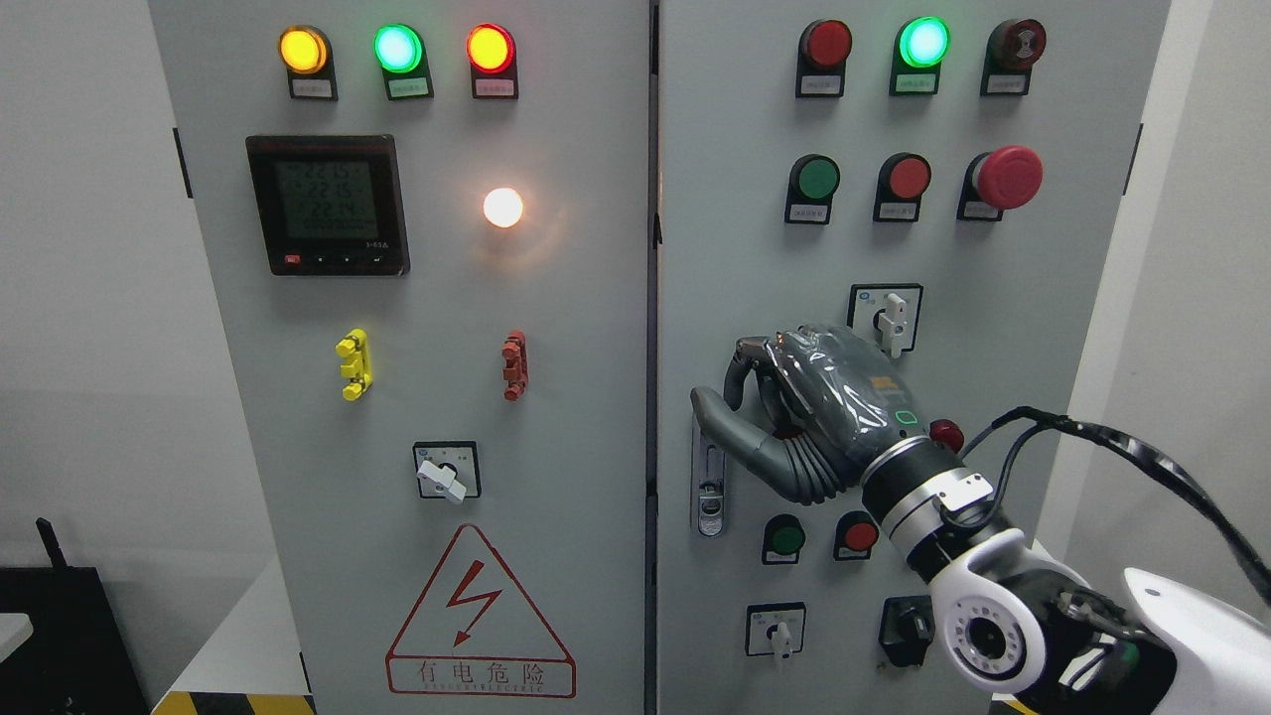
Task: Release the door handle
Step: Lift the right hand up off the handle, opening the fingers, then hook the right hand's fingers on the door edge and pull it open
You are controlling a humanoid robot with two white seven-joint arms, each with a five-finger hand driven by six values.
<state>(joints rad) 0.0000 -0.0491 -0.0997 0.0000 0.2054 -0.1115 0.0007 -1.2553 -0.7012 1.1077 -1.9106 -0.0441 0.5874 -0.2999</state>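
Lower centre-right of the frame: right hand (794, 412) is up against the right-hand cabinet door (1053, 298), arm entering from the lower right corner. Left arm not in view.

Door handle (706, 487) is a narrow vertical plate with a keyhole near its bottom, sitting at the door's left edge, just right of the seam between the two doors. Its upper end is hidden behind the thumb.

Finger state: thumb (717, 415) is stretched out leftward, its tip lying over the top of the handle plate. The other fingers (757, 362) are curled inward above and to the right of the plate. They look loosely bent, with nothing visibly wrapped inside them. Cannot tell from this one view whether the thumb touches the handle or merely sits in front of it.

Why the pose: the palm faces the door with the wrist angled up from below, which suits a pull or turn on a handle at the door edge. Reading: grip already slackened, hand not yet withdrawn.

Door appears closed and flush with its neighbour. Selector switch (887, 318) sits just above the knuckles, and a red push button (946, 434) just beside the wrist; both are close enough to be bumped on retreat.
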